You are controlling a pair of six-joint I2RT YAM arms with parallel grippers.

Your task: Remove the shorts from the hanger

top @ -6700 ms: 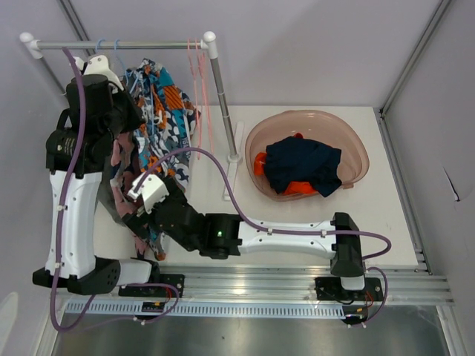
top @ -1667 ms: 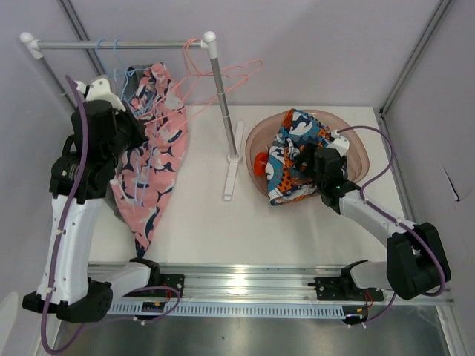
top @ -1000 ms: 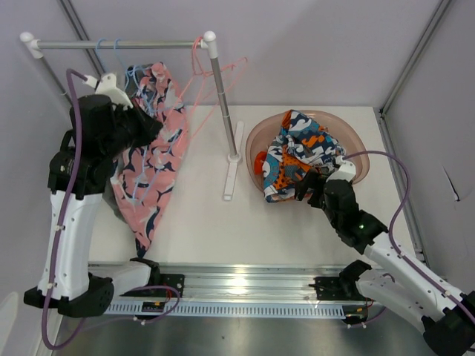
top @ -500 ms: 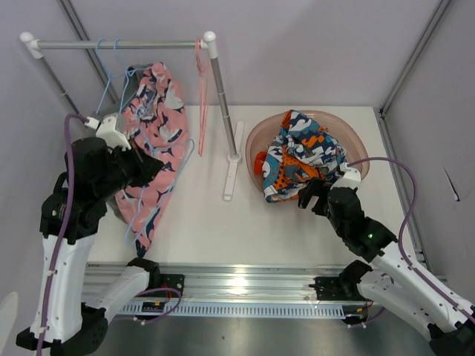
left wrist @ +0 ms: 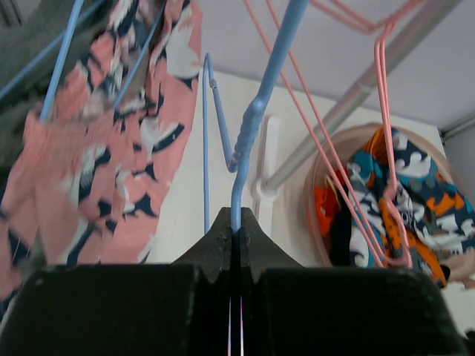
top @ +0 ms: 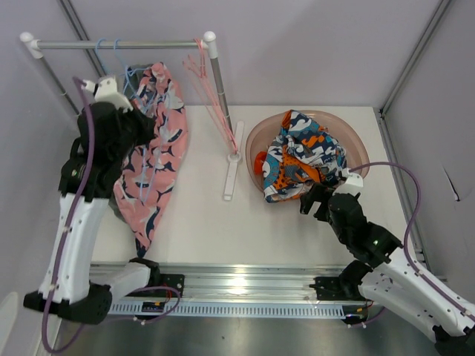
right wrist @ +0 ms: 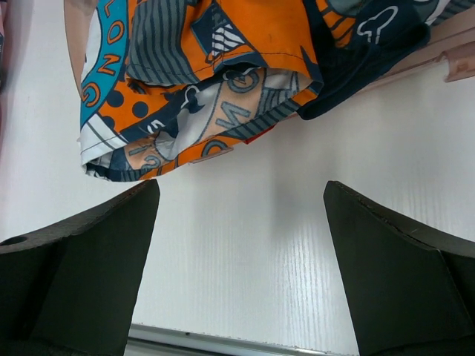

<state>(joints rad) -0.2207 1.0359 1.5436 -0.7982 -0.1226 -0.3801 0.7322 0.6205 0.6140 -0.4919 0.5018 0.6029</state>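
Pink patterned shorts [top: 152,159] hang from a blue wire hanger [top: 130,74] at the left end of the rack rail [top: 119,44]. My left gripper [top: 143,132] is beside them. In the left wrist view it [left wrist: 237,222] is shut on the blue hanger [left wrist: 256,119], with the pink shorts [left wrist: 96,148] to its left. My right gripper [top: 312,200] is open and empty over the table, just in front of the basin [top: 358,144]. In the right wrist view it [right wrist: 241,222] sits below the orange and blue shorts [right wrist: 215,67].
The pink basin holds the orange and blue patterned shorts [top: 304,152] over other clothes. Empty pink hangers [top: 213,85] swing at the right end of the rail, by the rack post [top: 221,104] and its white foot [top: 231,174]. Grey walls stand behind and to the right.
My left arm has stayed near the rail with the blue hanger and pink shorts. The empty pink hangers have swung. My right gripper has moved across from the rack to just in front of the basin.
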